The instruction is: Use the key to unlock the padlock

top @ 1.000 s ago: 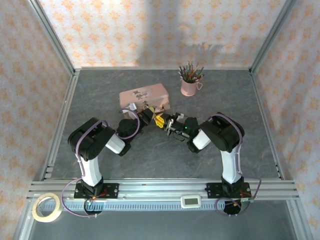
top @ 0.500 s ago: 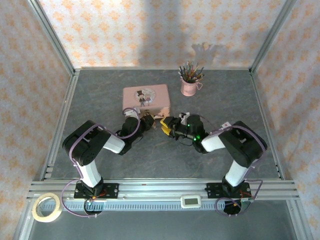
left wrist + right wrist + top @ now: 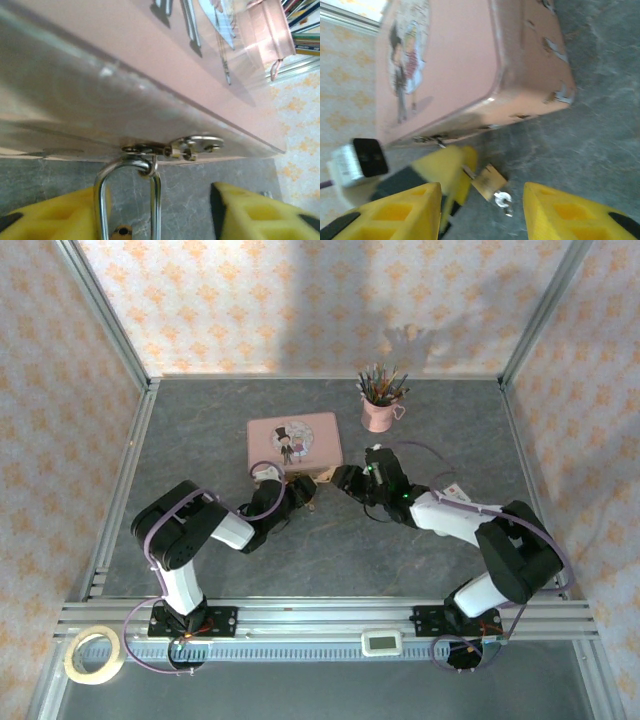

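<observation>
The brass padlock [image 3: 489,181] lies on the grey table just before the pink tin [image 3: 293,440]. Its silver shackle [image 3: 127,192] is hooked through the tin's latch ring [image 3: 145,149]. The small silver key [image 3: 503,201] sticks out of the lock body's free end. My left gripper [image 3: 155,200] stands open, its yellow fingers [image 3: 50,217] either side of the shackle, which runs close along the left one. My right gripper [image 3: 482,210] is open too and hovers just short of padlock and key, touching neither. In the top view the left gripper [image 3: 303,496] and right gripper [image 3: 343,480] meet at the tin's near edge.
A pink cup of pencils [image 3: 381,406] stands behind the tin to the right. A tape roll [image 3: 94,655] and a small white device [image 3: 381,642] lie by the front rail. Metal frame posts and patterned walls close in the table.
Both grippers have opened, the left one letting go of the padlock. The right arm has swung its elbow out to the right. The tin has settled flat on the table.
</observation>
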